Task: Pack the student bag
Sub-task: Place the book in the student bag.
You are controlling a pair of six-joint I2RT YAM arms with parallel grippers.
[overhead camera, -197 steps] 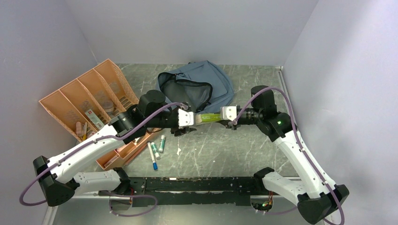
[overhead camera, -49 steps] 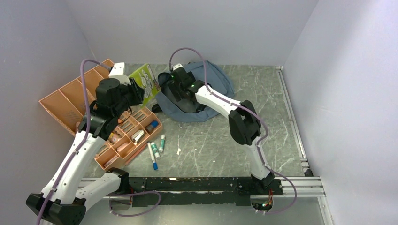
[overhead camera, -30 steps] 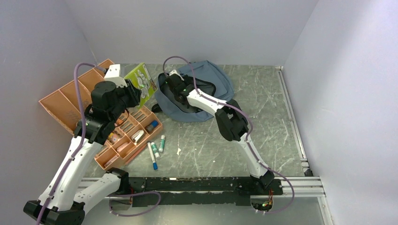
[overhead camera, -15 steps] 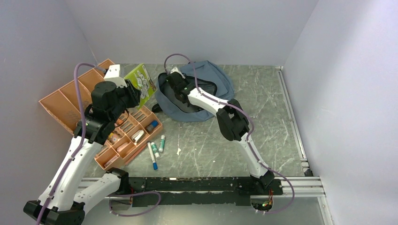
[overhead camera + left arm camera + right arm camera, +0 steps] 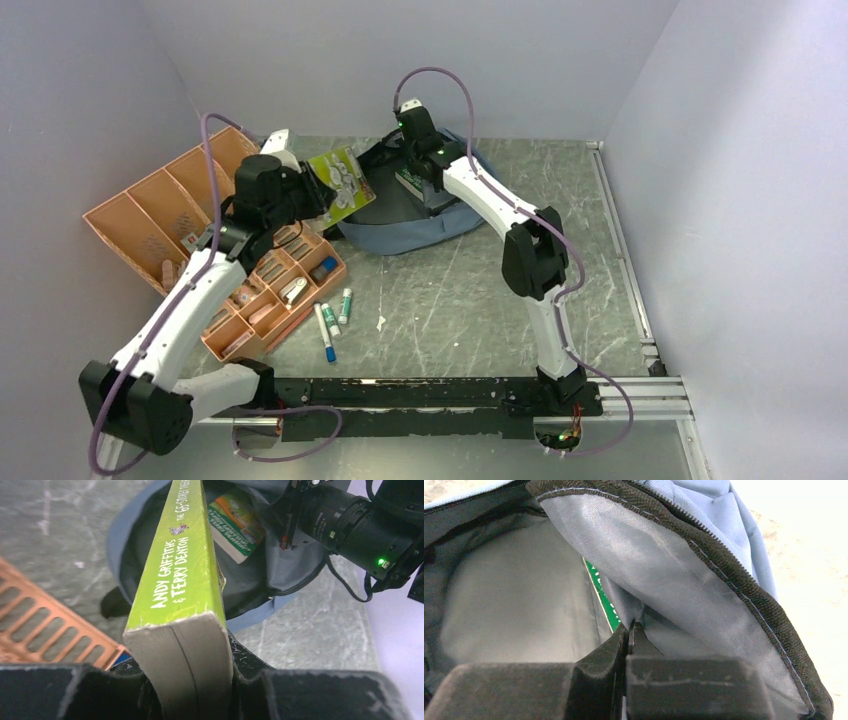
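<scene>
Grey marbled desk (image 5: pixel 450 300), pale lilac walls on three sides, pretty bare setup. The student bag (image 5: pixel 440 228) is lying at the far middle of the desk, just right of the orange tray (image 5: pixel 140 215), with its main compartment unzipped and gaping.

My right end effector (image 5: pixel 629 641) is pinched closed on the bag's upper flap: the fingers meet on the grey lining just inside the black zipper edge, and that side is lifted off the rest of the bag.

My left end effector (image 5: pixel 186 692) is clamped on a thick green paperback (image 5: pixel 182 565), gripping it by the near end. The spine faces up in my wrist view, and the book's far end reaches over the bag's left rim towards the opening. It's up in the air, not touching the fabric as far as I can tell.

There's another book (image 5: pixel 235 522) already inside the bag, lying flat on the dark lining. From my right wrist I only catch a green sliver of it.

A few marker pens (image 5: pixel 328 325) lie loose on the desk just beside the tray's front corner, well apart from the bag.
</scene>
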